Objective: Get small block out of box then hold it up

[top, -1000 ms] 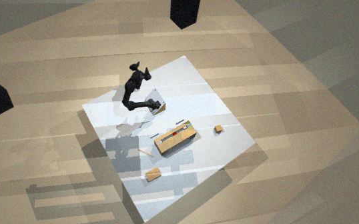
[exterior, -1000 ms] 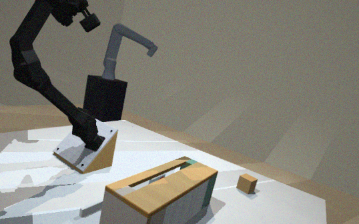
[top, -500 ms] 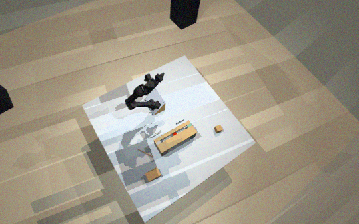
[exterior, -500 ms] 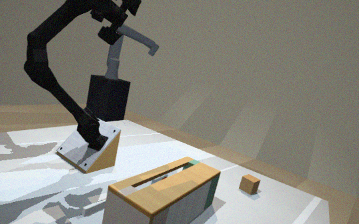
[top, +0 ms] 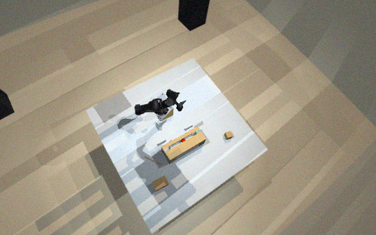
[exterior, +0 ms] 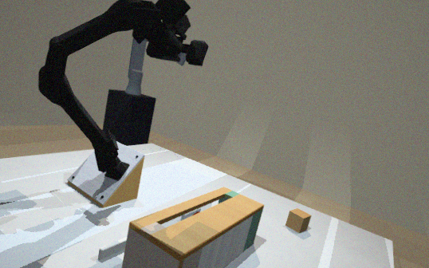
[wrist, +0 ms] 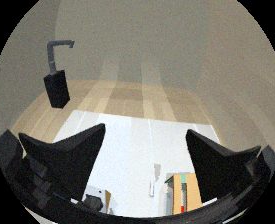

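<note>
The box sits low on the white table, a long tan thing with a slot cut along its top and a teal end panel facing the far right. Through that slot, from above, a small red block shows on the shelf inside, roughly midway along the box and a little toward the teal end. From the side view the slot is visible too, but the block itself is only a hint of red inside and hard to make out.

The arm rises from a wedge-shaped base that stands on the table behind the box, well apart from it. It bends back and then forward, so the gripper hangs high in the air above the base, well above and behind the box, touching nothing. In the wrist view the two dark fingers stand wide apart with nothing between them, and the tan end of the box appears low down between the fingertips, far below.

Beyond the teal end of the box, a small tan cube rests on the table, near but not touching. On the other side, past the box's plain end and toward the table's near edge, a flat tan block lies by itself, well apart from the box.
</note>
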Available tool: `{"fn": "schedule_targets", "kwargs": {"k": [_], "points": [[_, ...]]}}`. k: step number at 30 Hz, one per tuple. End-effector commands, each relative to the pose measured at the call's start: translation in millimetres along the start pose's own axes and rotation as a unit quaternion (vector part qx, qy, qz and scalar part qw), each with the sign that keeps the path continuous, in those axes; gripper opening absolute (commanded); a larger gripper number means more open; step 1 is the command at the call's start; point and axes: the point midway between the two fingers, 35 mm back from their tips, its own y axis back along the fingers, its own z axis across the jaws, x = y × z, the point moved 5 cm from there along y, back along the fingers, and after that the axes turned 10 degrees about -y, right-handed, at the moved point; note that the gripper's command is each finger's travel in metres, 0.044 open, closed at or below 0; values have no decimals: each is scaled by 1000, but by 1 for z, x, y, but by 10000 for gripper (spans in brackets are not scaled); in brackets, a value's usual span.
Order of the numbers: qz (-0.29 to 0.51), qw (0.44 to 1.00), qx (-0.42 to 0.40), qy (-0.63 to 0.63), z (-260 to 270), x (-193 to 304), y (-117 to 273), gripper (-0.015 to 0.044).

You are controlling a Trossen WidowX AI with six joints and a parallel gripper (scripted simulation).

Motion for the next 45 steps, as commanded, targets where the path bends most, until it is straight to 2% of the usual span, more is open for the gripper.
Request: {"fn": "schedule_targets", "kwargs": {"k": [1,7,13,23,33,45], "points": [[52,955,84,-280,-56,36,-10,400],[65,847,164,-501,-97,70,-10,400],[57,689,242,-681,-131,109,-7,400],[1,349,359,-865,-174,181,6,400],[-95,-14,445,-890,-196,255,25,400],[-99,-26,448,-888,-196,258,25,400]]}}
